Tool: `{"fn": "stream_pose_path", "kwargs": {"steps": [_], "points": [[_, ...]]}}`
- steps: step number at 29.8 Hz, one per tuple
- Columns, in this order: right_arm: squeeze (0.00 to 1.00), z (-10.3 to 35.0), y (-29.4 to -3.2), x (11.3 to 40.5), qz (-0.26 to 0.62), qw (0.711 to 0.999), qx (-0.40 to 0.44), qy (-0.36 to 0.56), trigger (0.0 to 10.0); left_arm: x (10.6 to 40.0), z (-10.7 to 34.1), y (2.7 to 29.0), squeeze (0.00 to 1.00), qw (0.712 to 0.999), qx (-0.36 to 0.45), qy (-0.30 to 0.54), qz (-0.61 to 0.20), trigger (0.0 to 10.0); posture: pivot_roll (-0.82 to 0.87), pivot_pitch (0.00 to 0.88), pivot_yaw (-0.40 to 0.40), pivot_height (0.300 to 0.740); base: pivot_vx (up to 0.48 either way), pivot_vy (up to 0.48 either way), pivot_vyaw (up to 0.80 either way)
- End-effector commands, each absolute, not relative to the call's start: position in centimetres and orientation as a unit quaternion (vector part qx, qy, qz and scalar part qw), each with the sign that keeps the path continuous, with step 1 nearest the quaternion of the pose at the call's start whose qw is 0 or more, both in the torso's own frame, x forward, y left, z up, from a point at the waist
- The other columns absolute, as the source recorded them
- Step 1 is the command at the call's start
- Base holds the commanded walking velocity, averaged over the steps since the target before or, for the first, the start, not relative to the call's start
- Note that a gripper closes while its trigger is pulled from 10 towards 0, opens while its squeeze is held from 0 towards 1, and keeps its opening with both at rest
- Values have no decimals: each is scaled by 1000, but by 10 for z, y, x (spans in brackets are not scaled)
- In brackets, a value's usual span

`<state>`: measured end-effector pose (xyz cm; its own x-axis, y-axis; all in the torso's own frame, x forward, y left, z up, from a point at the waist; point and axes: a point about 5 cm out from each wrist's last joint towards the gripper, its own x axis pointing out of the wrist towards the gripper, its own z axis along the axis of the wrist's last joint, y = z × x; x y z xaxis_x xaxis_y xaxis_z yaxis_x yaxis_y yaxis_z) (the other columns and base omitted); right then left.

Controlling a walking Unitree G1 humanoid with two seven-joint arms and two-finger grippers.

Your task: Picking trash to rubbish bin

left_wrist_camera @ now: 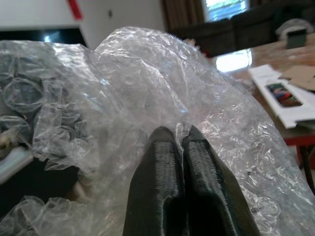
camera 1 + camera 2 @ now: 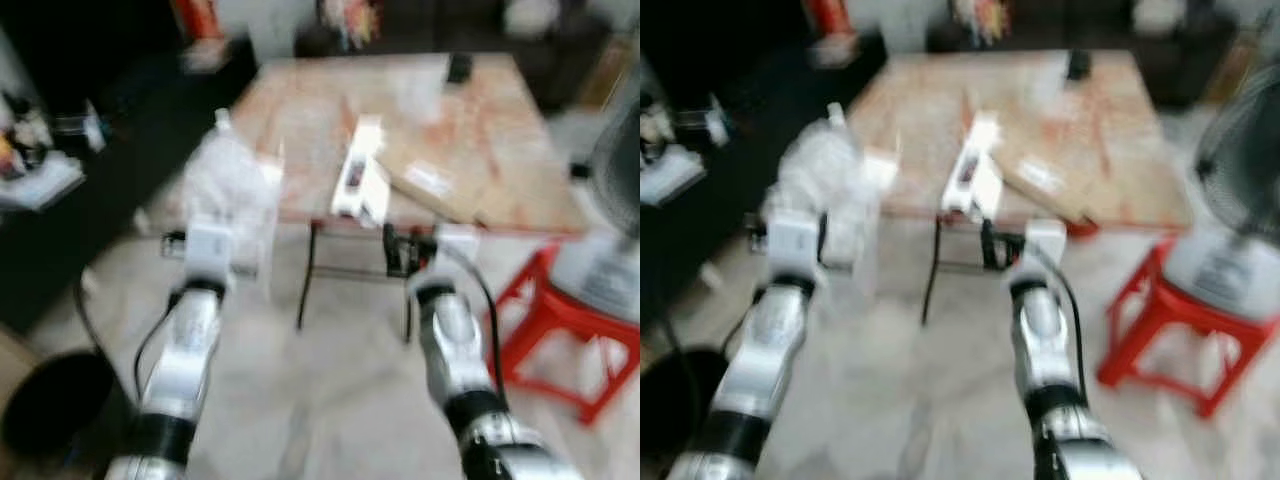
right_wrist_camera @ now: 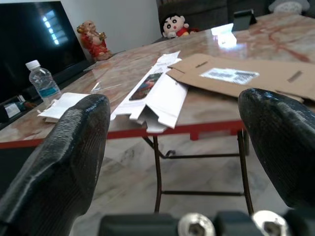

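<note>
Crinkled bubble wrap (image 1: 147,98) is bunching around the left gripper (image 1: 179,142), whose two black fingers are pressing together on a fold of it, holding the sheet up in the air off the near left corner of the table (image 2: 500,150). The right gripper (image 3: 177,162) is hanging spread wide with nothing between its fingers, just short of the table's near edge.

Judging from this, the robot is carrying its first piece of trash, and the next move calls for turning toward a bin; a dark round shape (image 2: 50,405) on the floor at the robot's near left may be that bin, though the blur is leaving it unsure. The carry needs the clamp kept firm, since the wrap is light and slippery.

Both eye views are blurring, showing the two silver arms, a red stool (image 2: 560,320) by the table's right side and a flattened white carton (image 2: 360,170) overhanging the near edge. Sharper detail is coming from the right wrist view: a water bottle (image 3: 43,81) near the table's left edge, flat brown cardboard (image 3: 246,73) touching the carton, and a small doll (image 3: 174,25) beyond the far edge.
</note>
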<state>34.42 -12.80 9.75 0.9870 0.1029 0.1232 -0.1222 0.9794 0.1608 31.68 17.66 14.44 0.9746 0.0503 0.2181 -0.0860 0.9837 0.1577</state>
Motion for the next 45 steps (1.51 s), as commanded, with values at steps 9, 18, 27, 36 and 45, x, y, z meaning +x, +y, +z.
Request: {"fn": "stream_pose_path", "kwargs": {"steps": [9, 18, 27, 36, 45], "points": [[0, 27, -143, 311, 34, 989, 92, 112, 10000, 270, 102, 246, 0, 998, 50, 11, 44, 10000, 90, 61, 77, 740, 0, 0, 0], [0, -15, -153, 277, 20, 971, 89, 222, 10000, 233, 33, 259, 0, 986, 27, 160, 36, 10000, 91, 69, 67, 740, 0, 0, 0], [0, -50, -160, 239, 14, 940, 77, 331, 10000, 190, -50, 259, 0, 928, 8, 359, 95, 10000, 65, 75, 46, 740, 0, 0, 0], [0, -71, -162, 208, 7, 915, 85, 394, 10000, 175, -72, 246, 0, 901, 24, 423, 96, 10000, 45, 79, 37, 740, 0, 0, 0], [0, -82, -166, 189, 4, 900, 73, 429, 10000, 197, -58, 248, 0, 923, 27, 358, 142, 10000, 42, 81, 32, 740, 0, 0, 700]]}}
